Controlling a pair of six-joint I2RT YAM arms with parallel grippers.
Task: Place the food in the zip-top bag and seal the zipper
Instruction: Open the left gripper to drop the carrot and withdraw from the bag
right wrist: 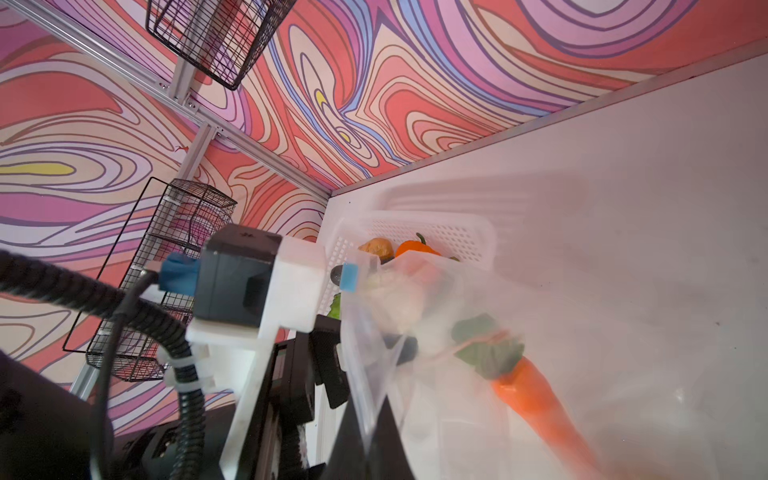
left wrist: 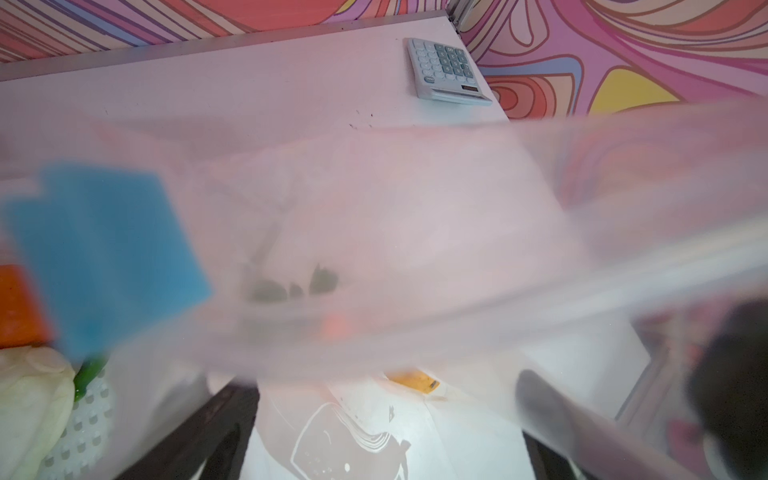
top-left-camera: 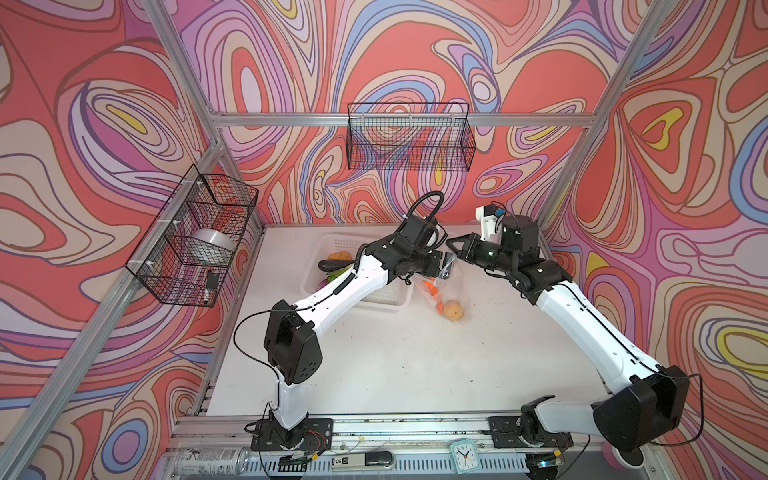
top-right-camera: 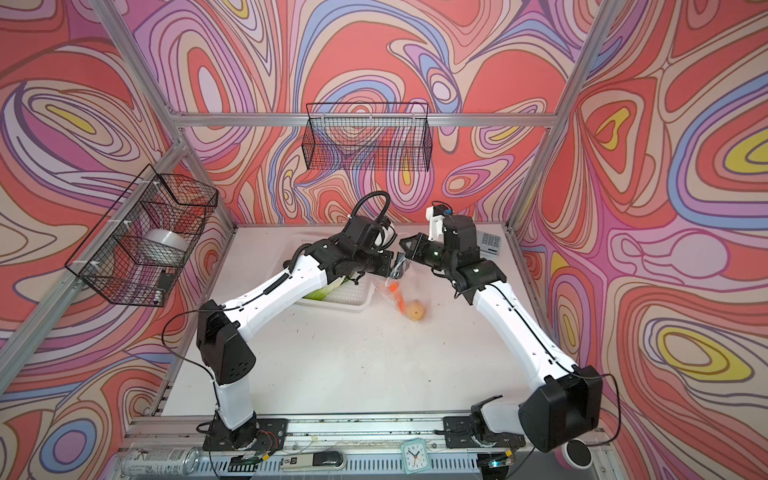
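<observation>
The zip-top bag (top-left-camera: pixel 453 286) stands just beside the white basket (top-left-camera: pixel 384 305), its mouth edge pinched between the closed fingers of the right gripper (top-left-camera: pixel 452 248). A carrot (top-left-camera: pixel 432 291) and a round tan vegetable (top-left-camera: pixel 454 310) lie inside it. The left gripper (top-left-camera: pixel 441 272) is at the mouth, fingers (left wrist: pixel 195 432) spread apart. Blurred film covers its wrist view and smears the blue slider (left wrist: pixel 104 257). The left arm hides most of the basket.

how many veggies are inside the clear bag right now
2. An orange carrot lies near the mouth of the zip-top bag, and a tan potato sits deeper, toward its bottom. The left arm covers part of the mouth, so another could be hidden.
</observation>
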